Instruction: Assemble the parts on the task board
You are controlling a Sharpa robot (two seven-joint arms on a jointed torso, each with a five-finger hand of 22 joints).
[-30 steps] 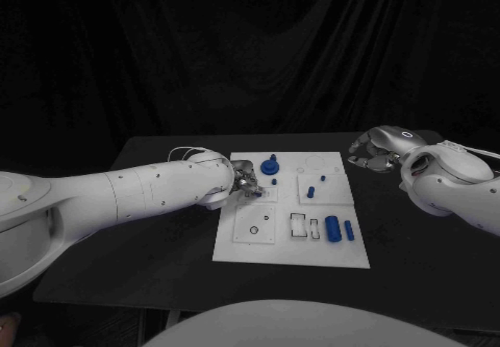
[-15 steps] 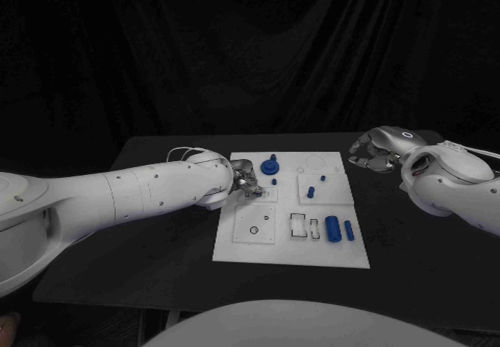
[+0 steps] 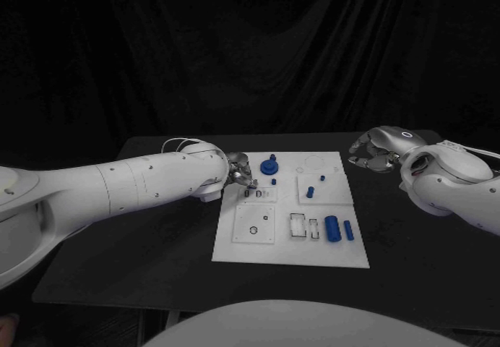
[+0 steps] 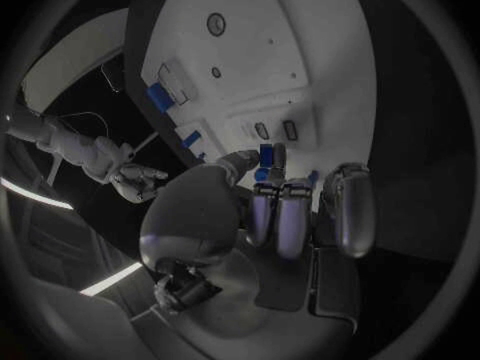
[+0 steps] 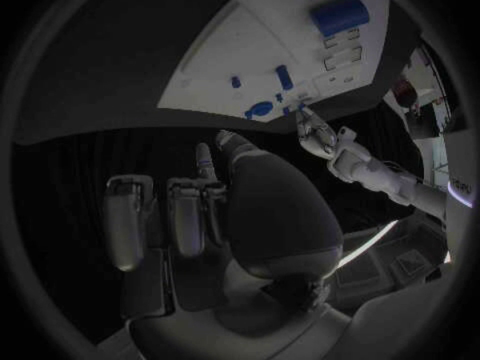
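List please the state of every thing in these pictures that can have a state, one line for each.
White task board: lying flat on the black table.
Round blue part with a knob: standing at the board's far edge.
Wide blue cylinder: lying on the board.
Thin blue cylinder: lying beside it.
Left hand: over the board's far left.
Right hand: off the board, holding nothing.

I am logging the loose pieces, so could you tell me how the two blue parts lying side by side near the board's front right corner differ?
The thick blue cylinder is clearly wider and a little longer than the thin blue pin. The cylinder lies nearer the rectangular slots; the pin lies nearer the edge of the white board. Both are blue, lie flat and parallel, and neither hand touches them.
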